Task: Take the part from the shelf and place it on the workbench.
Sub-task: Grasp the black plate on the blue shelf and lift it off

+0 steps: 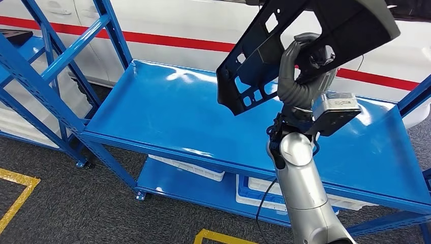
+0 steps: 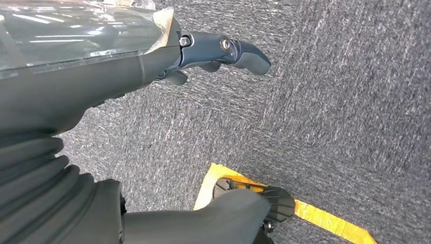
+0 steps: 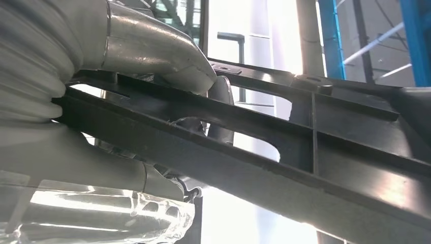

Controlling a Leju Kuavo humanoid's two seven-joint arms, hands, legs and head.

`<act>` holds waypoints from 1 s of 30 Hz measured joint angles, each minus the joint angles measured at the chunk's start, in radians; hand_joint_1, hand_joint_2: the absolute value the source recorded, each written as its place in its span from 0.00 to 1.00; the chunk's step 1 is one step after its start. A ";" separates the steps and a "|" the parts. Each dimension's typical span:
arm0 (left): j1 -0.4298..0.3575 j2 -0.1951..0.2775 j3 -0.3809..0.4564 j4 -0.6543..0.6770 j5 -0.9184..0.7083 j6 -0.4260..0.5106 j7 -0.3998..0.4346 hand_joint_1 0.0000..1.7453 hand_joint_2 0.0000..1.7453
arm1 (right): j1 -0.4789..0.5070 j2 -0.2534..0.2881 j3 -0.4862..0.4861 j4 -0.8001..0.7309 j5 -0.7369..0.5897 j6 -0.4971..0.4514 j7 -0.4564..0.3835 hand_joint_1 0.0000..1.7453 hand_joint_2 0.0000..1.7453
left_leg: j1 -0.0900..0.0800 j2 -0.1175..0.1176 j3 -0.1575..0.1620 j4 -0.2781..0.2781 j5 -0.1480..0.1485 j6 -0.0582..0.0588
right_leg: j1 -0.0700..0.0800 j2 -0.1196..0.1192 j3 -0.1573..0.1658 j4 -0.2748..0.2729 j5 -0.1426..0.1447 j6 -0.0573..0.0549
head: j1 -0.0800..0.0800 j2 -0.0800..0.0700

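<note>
Carry step: right hand (image 1: 305, 61) grips black part (image 1: 284, 51), held up clear above blue shelf (image 1: 167, 112), not touching it. Left hand (image 2: 218, 51) hangs over carpet w/ fingers apart, holding nothing. Next, prob.: turn away from shelf toward workbench, keeping part steady.

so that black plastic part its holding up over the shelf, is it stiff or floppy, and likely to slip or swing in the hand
Probably stiff: the black part keeps its flat shape held from one spot by the right hand, and the right wrist view shows moulded ribs. Likely light for its size, given the many cut-outs. It may tend to pivot, since much of the panel overhangs the grip above the blue shelf.
</note>
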 joint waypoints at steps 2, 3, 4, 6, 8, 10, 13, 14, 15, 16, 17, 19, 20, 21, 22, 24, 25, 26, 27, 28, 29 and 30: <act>0.000 0.000 0.000 0.000 0.002 0.002 0.004 0.00 1.00 | 0.001 -0.001 0.000 -0.011 -0.038 0.009 -0.004 1.00 1.00 | 0.000 0.000 0.000 0.000 0.000 0.000 | 0.000 0.000 0.000 0.000 0.000 0.000 | 0.000 0.000; 0.000 0.000 0.000 0.000 0.004 0.002 0.005 0.00 1.00 | 0.002 -0.001 0.000 -0.017 -0.065 0.018 -0.006 1.00 1.00 | 0.000 0.000 0.000 0.000 0.000 0.000 | 0.000 0.000 0.000 0.000 0.000 0.000 | 0.000 0.000; 0.000 0.000 0.000 0.000 0.006 0.004 0.006 0.00 1.00 | 0.003 -0.001 0.000 -0.024 -0.095 0.029 -0.008 1.00 1.00 | 0.000 0.000 0.000 0.000 0.000 0.000 | 0.000 0.000 0.000 0.000 0.000 0.000 | 0.000 0.000; 0.000 0.000 0.001 0.000 0.012 0.008 0.006 0.00 1.00 | 0.008 -0.001 0.000 -0.038 -0.153 0.048 -0.011 1.00 1.00 | 0.000 0.000 0.000 0.000 0.000 0.000 | 0.000 0.000 0.000 0.000 0.000 0.000 | 0.000 0.000; 0.000 0.000 0.001 0.000 0.017 0.010 0.004 0.00 1.00 | 0.013 -0.002 0.000 -0.048 -0.187 0.061 -0.011 1.00 1.00 | 0.000 0.000 0.000 0.000 0.000 0.000 | 0.000 0.000 0.000 0.000 0.000 0.000 | 0.000 0.000; 0.000 0.000 0.002 0.000 0.020 0.009 0.001 0.00 1.00 | 0.014 -0.002 0.000 -0.053 -0.201 0.067 -0.011 1.00 1.00 | 0.000 0.000 0.000 0.000 0.000 0.000 | 0.000 0.000 0.000 0.000 0.000 0.000 | 0.000 0.000; 0.000 0.000 0.007 0.000 0.026 0.006 -0.006 0.00 1.00 | 0.014 -0.002 0.000 -0.054 -0.205 0.070 -0.011 1.00 1.00 | 0.000 0.000 0.000 0.000 0.000 0.000 | 0.000 0.000 0.000 0.000 0.000 0.000 | 0.000 0.000; 0.000 0.000 0.010 0.000 0.029 0.003 -0.009 0.00 1.00 | 0.014 -0.002 0.000 -0.054 -0.206 0.070 -0.011 1.00 1.00 | 0.000 0.000 0.000 0.000 0.000 0.000 | 0.000 0.000 0.000 0.000 0.000 0.000 | 0.000 0.000; 0.000 0.000 0.012 0.000 0.031 0.001 -0.011 0.00 1.00 | 0.014 -0.002 0.000 -0.054 -0.206 0.071 -0.011 1.00 1.00 | 0.000 0.000 0.000 0.000 0.000 0.000 | 0.000 0.000 0.000 0.000 0.000 0.000 | 0.000 0.000; 0.000 0.000 0.013 0.000 0.032 -0.002 -0.012 0.00 1.00 | 0.014 -0.002 0.000 -0.054 -0.206 0.071 -0.011 1.00 1.00 | 0.000 0.000 0.000 0.000 0.000 0.000 | 0.000 0.000 0.000 0.000 0.000 0.000 | 0.000 0.000; 0.000 0.000 0.014 0.000 0.033 -0.003 -0.012 0.00 1.00 | 0.014 -0.002 0.001 -0.054 -0.206 0.072 -0.011 1.00 1.00 | 0.000 0.000 0.000 0.000 0.000 0.000 | 0.000 0.000 0.000 0.000 0.000 0.000 | 0.000 0.000; 0.000 0.000 0.016 0.000 0.033 -0.006 -0.012 0.00 1.00 | 0.014 -0.003 0.002 -0.054 -0.208 0.073 -0.011 1.00 1.00 | 0.000 0.000 0.000 0.000 0.000 0.000 | 0.000 0.000 0.000 0.000 0.000 0.000 | 0.000 0.000; 0.000 0.000 0.016 0.000 0.033 -0.007 -0.013 0.00 1.00 | 0.014 -0.004 0.002 -0.054 -0.211 0.076 -0.011 1.00 1.00 | 0.000 0.000 0.000 0.000 0.000 0.000 | 0.000 0.000 0.000 0.000 0.000 0.000 | 0.000 0.000; 0.000 0.000 0.018 0.000 0.033 -0.009 -0.013 0.00 1.00 | 0.014 -0.004 0.003 -0.054 -0.217 0.080 -0.011 1.00 1.00 | -0.001 0.000 0.000 0.000 0.000 0.000 | 0.000 0.000 0.000 0.000 0.000 0.000 | 0.000 0.000; 0.000 0.000 0.018 0.000 0.033 -0.010 -0.012 0.00 1.00 | 0.014 -0.005 0.004 -0.054 -0.224 0.085 -0.011 1.00 1.00 | -0.001 0.000 0.000 0.000 0.000 0.000 | 0.000 0.000 0.000 0.000 0.000 0.000 | 0.000 0.000; 0.000 0.000 0.020 0.000 0.034 -0.014 -0.012 0.00 1.00 | 0.014 -0.006 0.006 -0.055 -0.241 0.093 -0.010 1.00 1.00 | -0.002 0.000 0.000 0.001 -0.001 0.001 | -0.001 0.000 0.000 0.000 0.000 0.000 | 0.000 0.000; 0.000 0.000 0.020 0.000 0.034 -0.016 -0.012 0.00 1.00 | 0.014 -0.006 0.007 -0.057 -0.247 0.096 -0.010 1.00 1.00 | -0.002 0.000 0.000 0.001 -0.001 0.001 | -0.002 0.000 0.000 0.000 0.000 0.000 | 0.000 0.000; 0.000 0.000 0.020 0.000 0.034 -0.018 -0.013 0.00 1.00 | 0.014 -0.006 0.008 -0.058 -0.250 0.097 -0.010 1.00 1.00 | -0.002 0.000 0.000 0.001 -0.001 0.001 | -0.003 0.000 0.000 -0.001 0.000 0.000 | 0.000 0.000; 0.000 0.000 0.020 0.000 0.034 -0.020 -0.013 0.00 1.00 | 0.014 -0.006 0.008 -0.060 -0.252 0.098 -0.010 1.00 1.00 | -0.003 0.000 0.000 0.001 -0.001 0.002 | -0.003 0.000 0.000 -0.001 0.000 0.001 | 0.000 0.000; 0.000 0.001 0.020 0.000 0.034 -0.021 -0.014 0.00 1.00 | 0.014 -0.006 0.009 -0.061 -0.253 0.098 -0.010 1.00 1.00 | -0.003 0.000 0.000 0.001 -0.002 0.003 | -0.004 0.000 0.000 -0.001 0.000 0.001 | 0.000 0.000; 0.000 0.001 0.020 0.000 0.034 -0.023 -0.014 0.00 1.00 | 0.014 -0.006 0.010 -0.063 -0.253 0.099 -0.010 1.00 1.00 | -0.004 0.000 -0.001 0.002 -0.003 0.004 | -0.006 0.000 0.000 -0.001 0.000 0.001 | 0.000 0.000; 0.000 0.001 0.020 0.000 0.034 -0.023 -0.015 0.00 1.00 | 0.014 -0.006 0.010 -0.064 -0.253 0.099 -0.010 1.00 1.00 | -0.005 0.000 -0.001 0.002 -0.004 0.006 | -0.008 0.000 0.001 -0.001 0.000 0.002 | 0.000 0.000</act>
